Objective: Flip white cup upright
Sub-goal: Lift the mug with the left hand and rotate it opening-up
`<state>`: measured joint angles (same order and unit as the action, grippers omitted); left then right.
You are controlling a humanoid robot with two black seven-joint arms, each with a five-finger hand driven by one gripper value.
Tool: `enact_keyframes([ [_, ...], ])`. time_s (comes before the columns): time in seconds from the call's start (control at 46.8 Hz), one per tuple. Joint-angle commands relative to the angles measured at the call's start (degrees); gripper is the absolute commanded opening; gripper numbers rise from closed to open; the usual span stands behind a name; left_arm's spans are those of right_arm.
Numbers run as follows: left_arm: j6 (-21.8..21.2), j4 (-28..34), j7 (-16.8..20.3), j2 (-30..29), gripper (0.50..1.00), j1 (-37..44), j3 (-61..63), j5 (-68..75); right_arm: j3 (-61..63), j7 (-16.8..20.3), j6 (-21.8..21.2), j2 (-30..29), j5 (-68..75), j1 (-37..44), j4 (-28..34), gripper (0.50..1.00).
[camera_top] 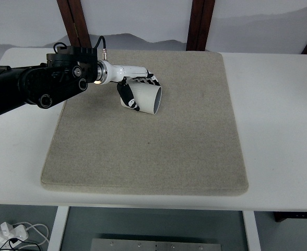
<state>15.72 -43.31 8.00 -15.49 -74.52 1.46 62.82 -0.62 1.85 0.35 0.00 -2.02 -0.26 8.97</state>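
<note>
1. The white rectangular worktop (279, 130) fills most of the view, with dark wooden posts (201, 23) behind its far edge. Nothing on it crowds the work area.
2. A large beige woven fabric mat (158, 151) covers the middle of the worktop. Its near and right parts are bare, so there is plenty of room to set the cup down.
3. The robot's black left arm (33, 89) reaches in from the left edge over the mat's far-left corner. The right arm is not in view.
4. The left hand (135, 89), white with black joints, is clasped around the small white plastic cup (145, 98), fingers over the top and thumb on the near-left side.
5. The cup is on its side at the middle of the far part of the mat, its open mouth facing right and toward the near edge; whether it touches the mat or is slightly lifted I cannot tell.
6. Judged from this, the grasp is made, but the flip is not: the cup must be turned mouth-up, set down and released.
7. White cables and a plug (7, 232) lie on the floor at near left, well out of the way.
</note>
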Motion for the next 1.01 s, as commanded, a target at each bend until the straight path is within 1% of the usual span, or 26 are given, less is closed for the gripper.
enact_keyframes([
  [0.0,0.0,0.3,0.1,-0.1,0.662,-0.3,-0.5,-0.8,0.0,0.0,0.0,0.0,0.0,0.0,0.0,0.952],
  [0.15,0.0,1.4,0.3,-0.4,0.662,0.1,-5.1,-1.7,0.0,0.0,0.0,0.0,0.0,0.0,0.0,0.952],
  [0.278,0.4,3.1,0.8,-0.8,0.662,0.5,-9.0,-5.2,0.0,0.0,0.0,0.0,0.0,0.0,0.0,0.952],
  [0.513,1.2,5.3,1.3,-3.1,0.666,1.3,-10.7,-22.6,0.0,0.0,0.0,0.0,0.0,0.0,0.0,0.952],
  [0.599,2.0,6.1,2.8,-3.4,0.666,2.1,-10.9,-28.4,0.0,0.0,0.0,0.0,0.0,0.0,0.0,0.952],
  [0.749,5.3,7.1,5.9,-4.5,0.666,3.9,-12.7,-35.6,0.0,0.0,0.0,0.0,0.0,0.0,0.0,0.952],
  [0.834,7.5,8.7,7.8,-4.5,0.666,6.0,-15.3,-37.7,0.0,0.0,0.0,0.0,0.0,0.0,0.0,0.952],
  [0.984,13.7,11.5,10.6,-4.1,0.664,11.2,-23.3,-38.8,0.1,0.0,0.0,0.0,0.0,0.0,0.0,0.952],
])
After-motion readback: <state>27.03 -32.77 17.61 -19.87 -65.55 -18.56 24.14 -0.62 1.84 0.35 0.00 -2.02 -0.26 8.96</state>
